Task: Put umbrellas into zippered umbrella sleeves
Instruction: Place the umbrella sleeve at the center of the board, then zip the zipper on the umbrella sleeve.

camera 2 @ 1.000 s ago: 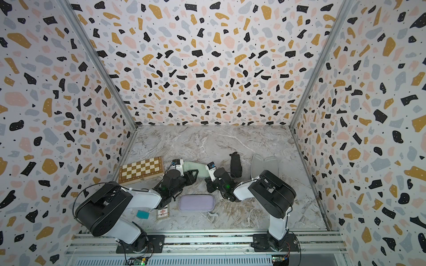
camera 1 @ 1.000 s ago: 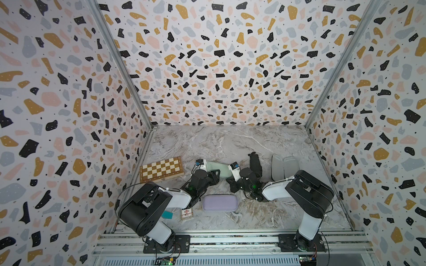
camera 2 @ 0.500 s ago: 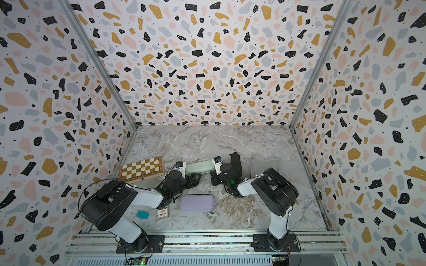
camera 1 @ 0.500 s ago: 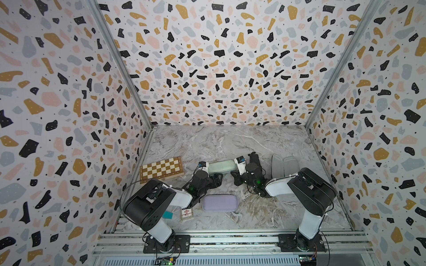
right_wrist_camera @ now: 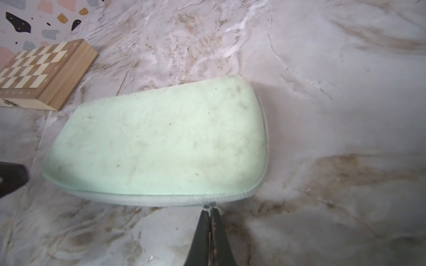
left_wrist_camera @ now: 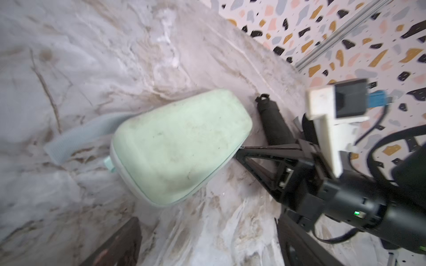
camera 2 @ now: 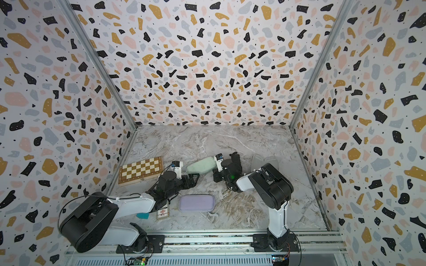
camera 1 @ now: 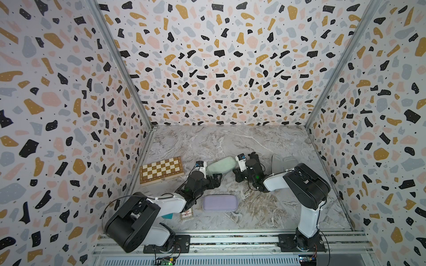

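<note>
In both top views, your marble table (camera 1: 230, 142) is boxed in by terrazzo walls (camera 1: 69, 115), and its far half lies open. The mint green sleeve (camera 1: 221, 165) lies mid-table, with the lilac sleeve (camera 1: 220, 202) nearer.

Left wrist: your left gripper (left_wrist_camera: 207, 230) gapes wide, holding nothing, just beside the mint green sleeve.

Right wrist: your right gripper (right_wrist_camera: 211, 214) is pinched closed on that sleeve's zip pull (right_wrist_camera: 211, 204).

Scuffed mint sleeve (camera 1: 221, 166) (closed), black umbrella (left_wrist_camera: 274, 124) just beside it, lilac sleeve (camera 1: 220, 202) closed, nearer front
</note>
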Controlling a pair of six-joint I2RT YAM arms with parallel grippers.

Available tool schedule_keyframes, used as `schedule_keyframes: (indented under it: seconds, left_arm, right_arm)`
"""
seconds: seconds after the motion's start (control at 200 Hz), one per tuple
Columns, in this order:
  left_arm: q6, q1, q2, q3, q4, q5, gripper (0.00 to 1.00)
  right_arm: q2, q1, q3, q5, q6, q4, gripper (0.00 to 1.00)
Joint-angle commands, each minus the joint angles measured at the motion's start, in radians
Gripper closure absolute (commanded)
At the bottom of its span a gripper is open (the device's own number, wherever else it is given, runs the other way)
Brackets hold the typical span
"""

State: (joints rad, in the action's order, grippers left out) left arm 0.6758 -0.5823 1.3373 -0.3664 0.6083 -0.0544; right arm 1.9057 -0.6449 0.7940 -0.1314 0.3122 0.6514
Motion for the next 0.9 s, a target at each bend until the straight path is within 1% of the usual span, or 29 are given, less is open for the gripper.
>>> schedule_keyframes:
  seconds: [0.0, 0.06, 0.105, 0.195, 0.22, 0.3, 0.385, 0.471, 0.551, 0.606, 0.691, 0.831, 0.896]
  left_arm:
    - [-0.091, 0.007, -0.1, -0.03, -0.165, -0.006, 0.11]
    - [-0.148, 0.007, -0.138, -0.071, -0.247, -0.022, 0.12]
    - [-0.204, 0.007, -0.142, -0.108, -0.302, -0.035, 0.12]
    - [-0.284, 0.028, -0.082, -0.207, -0.392, -0.039, 0.1]
    - [-0.295, 0.045, -0.052, -0.229, -0.396, -0.06, 0.1]
    - [-0.303, 0.11, 0.062, -0.305, -0.383, -0.183, 0.11]
    - [-0.307, 0.149, 0.195, -0.404, -0.382, -0.234, 0.12]
    - [-0.325, 0.165, 0.313, -0.519, -0.414, -0.306, 0.14]
    - [-0.342, 0.164, 0.417, -0.624, -0.448, -0.344, 0.15]
    - [-0.355, 0.164, 0.485, -0.691, -0.481, -0.38, 0.18]
    - [-0.369, 0.164, 0.549, -0.742, -0.49, -0.4, 0.19]
    - [-0.366, 0.152, 0.601, -0.779, -0.491, -0.435, 0.19]
    - [-0.378, 0.14, 0.633, -0.81, -0.523, -0.427, 0.21]
  right_arm:
    - [0.023, 0.032, 0.052, 0.013, -0.062, -0.053, 1.0]
    - [0.04, 0.053, 0.072, -0.009, -0.091, -0.07, 1.0]
    - [0.046, 0.072, 0.079, -0.031, -0.107, -0.076, 1.0]
    - [0.053, 0.104, 0.081, -0.059, -0.128, -0.076, 1.0]
    - [0.055, 0.111, 0.084, -0.062, -0.133, -0.084, 1.0]
    - [0.063, 0.119, 0.104, -0.071, -0.166, -0.114, 1.0]
    - [0.075, 0.122, 0.132, -0.069, -0.204, -0.154, 1.0]
    - [0.089, 0.125, 0.157, -0.072, -0.227, -0.186, 1.0]
    - [0.099, 0.128, 0.167, -0.085, -0.237, -0.193, 1.0]
    - [0.103, 0.129, 0.172, -0.101, -0.24, -0.19, 1.0]
    - [0.114, 0.128, 0.182, -0.125, -0.24, -0.188, 1.0]
    - [0.127, 0.129, 0.207, -0.15, -0.24, -0.195, 1.0]
    - [0.13, 0.129, 0.212, -0.16, -0.24, -0.189, 1.0]
